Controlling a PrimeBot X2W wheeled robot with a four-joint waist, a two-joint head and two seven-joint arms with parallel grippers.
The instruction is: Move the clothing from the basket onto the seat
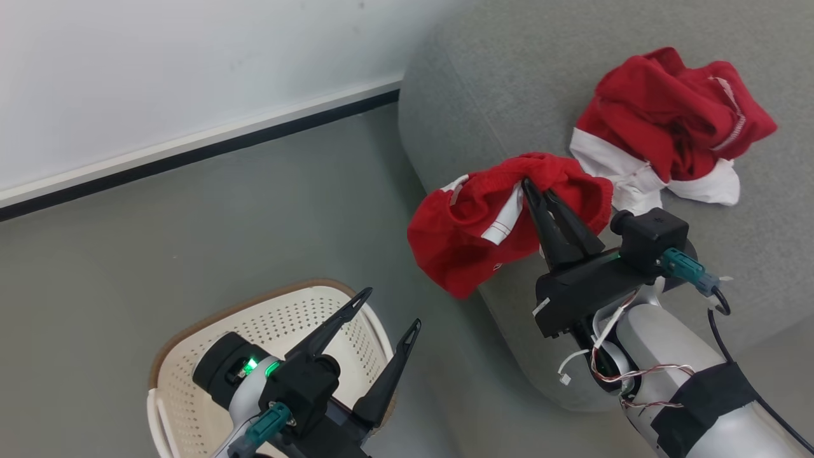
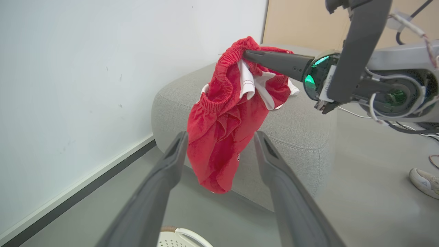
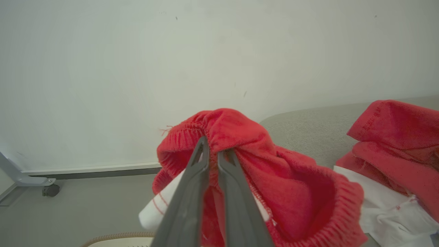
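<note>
Clothing (image 1: 470, 235) (image 2: 219, 137) (image 3: 281, 178) in bright red, a bunched piece with a gathered elastic waistband and white trim, hangs from the right fingers (image 1: 554, 224) (image 2: 277, 61) (image 3: 189, 199). Those fingers are pressed together with only a sliver between them, and their tips pinch the waistband at the top of the bundle. In the head view the piece sits over the left edge of the seat (image 1: 540, 76) (image 2: 298, 123) (image 3: 301, 127). Part of it is above the grey cushion and part droops past the rounded corner, above the floor (image 1: 222, 222). The left wrist view shows it dangling in the air in front of that corner, its lowest fold clear of the floor. Whether it brushes the upholstery I cannot tell.

A second garment (image 1: 668, 114) (image 3: 394, 137), red with broad white parts, lies crumpled on the seat. It is farther in from the edge, just beyond the hanging piece.

The left fingers (image 1: 392, 369) (image 2: 164, 178) are spread wide and hold nothing. In the head view they hover above the basket (image 1: 181, 420) (image 2: 187, 236). In the left wrist view the hanging piece shows between them, well ahead of their tips. The basket stands on the floor near the seat's corner, below and to the left of the hanging piece. Its brown rim and perforated cream wall show around the left arm. A white wall (image 1: 159, 63) with a dark skirting runs behind. A pale shoe (image 2: 425, 181) rests on the floor at the right edge of the left wrist view.
</note>
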